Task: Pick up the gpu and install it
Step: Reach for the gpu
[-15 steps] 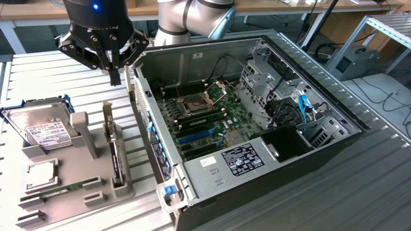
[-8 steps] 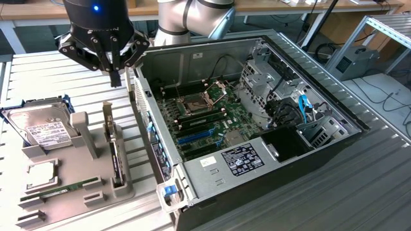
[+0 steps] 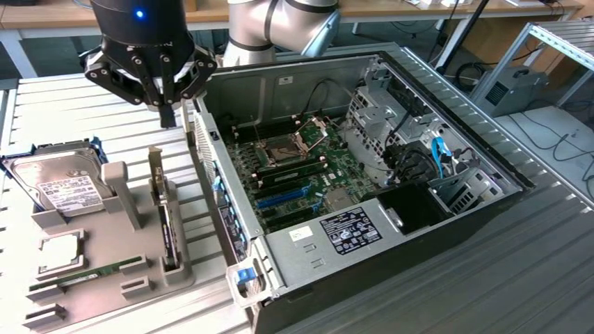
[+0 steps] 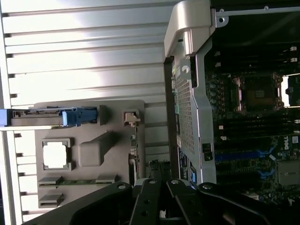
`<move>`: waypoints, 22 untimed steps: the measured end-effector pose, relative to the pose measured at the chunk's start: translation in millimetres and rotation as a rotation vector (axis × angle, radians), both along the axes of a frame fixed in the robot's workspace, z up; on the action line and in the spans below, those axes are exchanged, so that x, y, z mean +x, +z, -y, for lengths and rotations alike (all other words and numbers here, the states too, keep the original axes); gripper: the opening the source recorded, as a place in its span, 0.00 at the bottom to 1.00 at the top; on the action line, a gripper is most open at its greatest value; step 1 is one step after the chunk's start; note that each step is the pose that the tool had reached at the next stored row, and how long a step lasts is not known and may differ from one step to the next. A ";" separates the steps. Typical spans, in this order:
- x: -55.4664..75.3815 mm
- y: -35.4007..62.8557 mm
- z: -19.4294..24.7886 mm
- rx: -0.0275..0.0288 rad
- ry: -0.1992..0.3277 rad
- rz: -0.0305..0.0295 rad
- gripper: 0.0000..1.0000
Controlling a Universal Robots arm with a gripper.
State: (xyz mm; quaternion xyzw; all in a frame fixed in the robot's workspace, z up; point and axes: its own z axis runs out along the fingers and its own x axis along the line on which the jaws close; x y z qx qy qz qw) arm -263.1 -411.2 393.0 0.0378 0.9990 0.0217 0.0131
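The gpu stands on its long edge in a slot along the grey holder tray, on the side nearest the computer case. It is a thin dark card with a pale bracket at its far end. From the wrist it appears edge-on as a narrow strip. My gripper hangs above the slatted table just past the card's far end, beside the rear corner of the case. Its fingers are shut together on nothing. In the wrist view the dark linkage of the gripper sits above the tray's edge.
The open computer case lies on its side, its motherboard exposed with blue expansion slots. The tray also carries a hard drive, a processor chip and a green memory stick. Cables cross the case's drive bay.
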 end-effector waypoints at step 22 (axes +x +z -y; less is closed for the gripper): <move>-0.3 -0.1 9.6 0.0000 0.000 0.0001 0.11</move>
